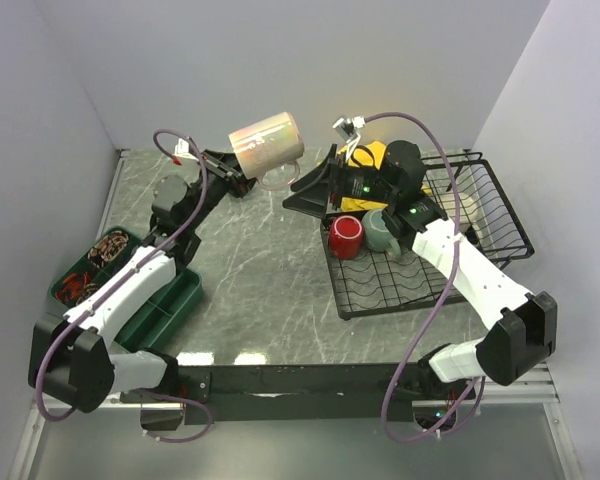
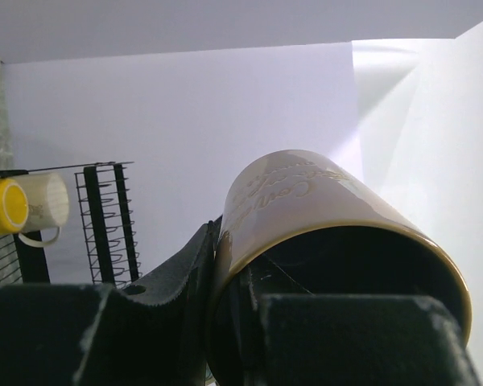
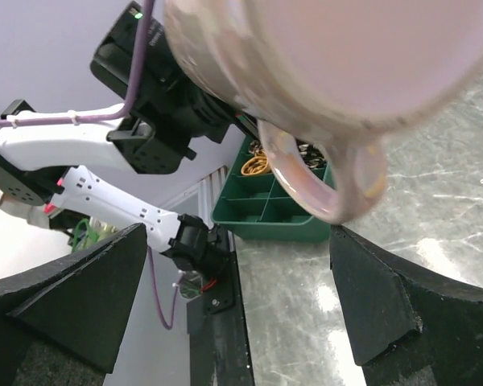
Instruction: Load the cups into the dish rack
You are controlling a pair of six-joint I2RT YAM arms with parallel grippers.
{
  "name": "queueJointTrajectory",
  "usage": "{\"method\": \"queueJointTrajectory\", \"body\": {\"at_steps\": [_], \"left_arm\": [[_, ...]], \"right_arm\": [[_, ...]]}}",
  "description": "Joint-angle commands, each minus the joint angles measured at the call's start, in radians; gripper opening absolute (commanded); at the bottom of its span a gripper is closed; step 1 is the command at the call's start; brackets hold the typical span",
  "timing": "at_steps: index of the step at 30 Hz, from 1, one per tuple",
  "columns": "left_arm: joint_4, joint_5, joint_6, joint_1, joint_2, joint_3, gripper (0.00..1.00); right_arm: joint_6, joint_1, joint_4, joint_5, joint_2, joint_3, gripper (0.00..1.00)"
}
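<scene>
Mug [image 1: 267, 141]: beige-pink, held high over the far counter, short of the rack, handle towards the right arm.
Left fingers [image 1: 242, 175]: pinching the mug's rim, one inside, one outside.
Right fingers [image 1: 298, 190]: spread, empty, just beside the handle.
Risk: the rim hold is thin on a glazed wall; in my judgement the mug could twist or drop during a hand-over.
Rack [image 1: 500, 200]: a red mug [image 1: 345, 237] and a grey-teal mug [image 1: 380, 230] sit in it.
Counter [image 1: 260, 270]: glossy, dark, marbled.
Room: plain pale walls, close in.

Five cups [image 1: 267, 143] — one dish rack [image 1: 500, 222] — one green tray [image 1: 183, 303]
</scene>
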Motion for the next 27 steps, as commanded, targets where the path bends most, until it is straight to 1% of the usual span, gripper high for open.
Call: {"method": "queueJointTrajectory", "body": {"at_steps": [1,5,6,9,13,15,19,20,21,22,27], "left_arm": [[0.19,-0.048,-0.059,-0.023,-0.084,0.032,0.01],[0.186,-0.051,-0.064,-0.06,-0.087,0.028,0.01],[0.184,-0.054,-0.071,-0.067,-0.087,0.023,0.01],[0.212,-0.057,-0.094,-0.092,-0.09,-0.011,0.01],[0.221,-0.067,-0.102,-0.119,-0.09,-0.024,0.01],[0.227,-0.07,-0.107,-0.132,-0.087,-0.028,0.01],[0.244,-0.073,-0.113,-0.149,-0.066,-0.026,0.01],[0.246,-0.071,-0.114,-0.152,-0.064,-0.026,0.01],[0.244,-0.073,-0.111,-0.159,-0.06,-0.026,0.01],[0.24,-0.076,-0.107,-0.163,-0.061,-0.026,0.01],[0.194,-0.08,-0.071,-0.178,-0.06,-0.018,0.01]], "right_arm": [[-0.021,0.004,0.034,-0.002,-0.045,-0.014,1.0],[0.061,0.002,0.129,-0.043,-0.019,-0.014,1.0],[0.102,0.004,0.146,-0.052,-0.011,-0.008,1.0],[0.166,0.007,0.212,-0.071,0.009,0.001,1.0],[0.223,0.008,0.298,-0.095,0.012,-0.003,0.99],[0.258,0.011,0.327,-0.106,0.01,-0.009,0.94],[0.266,0.034,0.347,-0.112,0.012,-0.021,0.84],[0.263,0.039,0.346,-0.112,0.01,-0.023,0.77],[0.263,0.04,0.343,-0.11,0.01,-0.023,0.74],[0.266,0.04,0.346,-0.11,0.009,-0.028,0.68],[0.28,0.042,0.344,-0.104,0.009,-0.029,0.53]]}}
